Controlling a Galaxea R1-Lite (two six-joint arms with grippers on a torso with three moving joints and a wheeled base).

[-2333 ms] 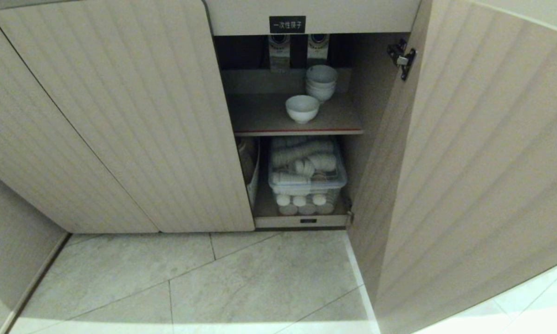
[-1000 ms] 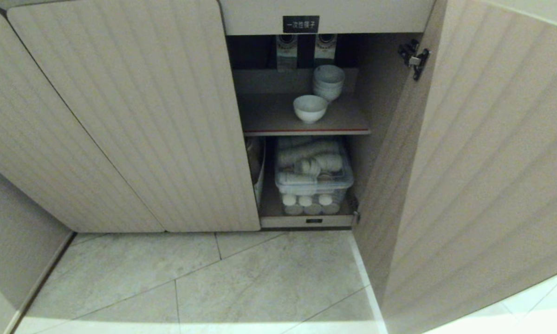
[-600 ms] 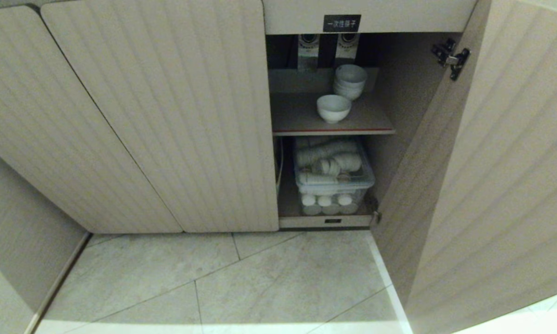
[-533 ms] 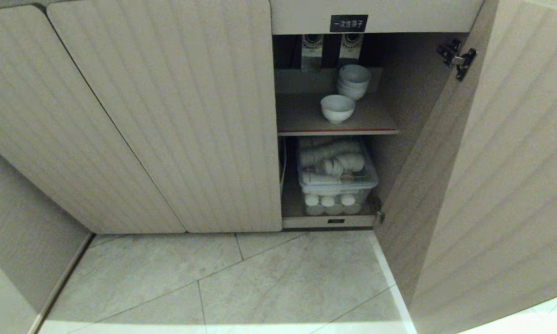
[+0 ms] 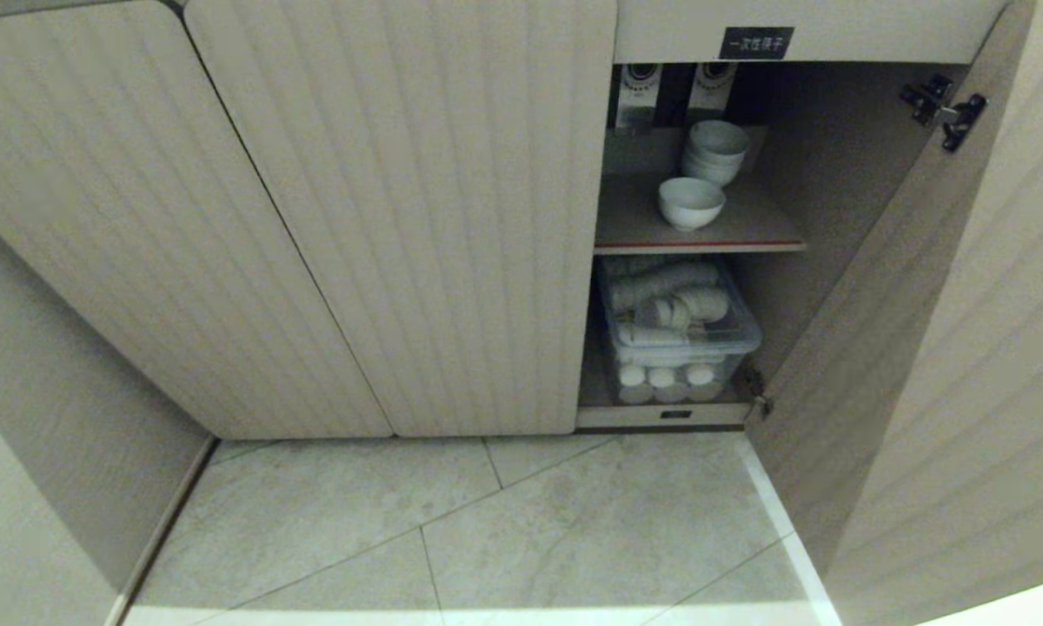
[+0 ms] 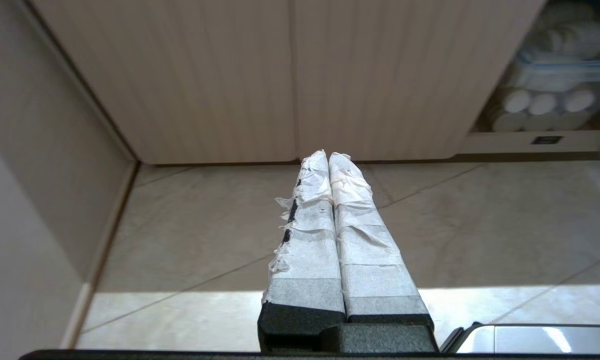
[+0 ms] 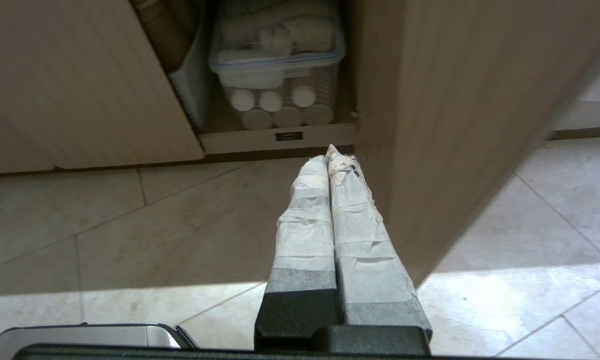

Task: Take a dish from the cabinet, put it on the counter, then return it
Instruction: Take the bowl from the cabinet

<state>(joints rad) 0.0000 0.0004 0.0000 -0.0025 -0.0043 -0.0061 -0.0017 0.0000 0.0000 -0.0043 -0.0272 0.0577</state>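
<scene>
Sitting upright, dish [image 5: 691, 203] mouth upward

You see a clear plastic bin [image 5: 680, 348] full of white cups on the bottom level, below the shelf. On that shelf, a stack of white bowls [image 5: 714, 152] sits toward the back. Above the stack hang two printed packets [image 5: 639, 94], and above those a small black label [image 5: 755, 43] with white characters. Right of the bin a black hinge [image 5: 945, 108] sits high up. Pale stone floor tiles [image 5: 521, 530] spread before the bin.
</scene>
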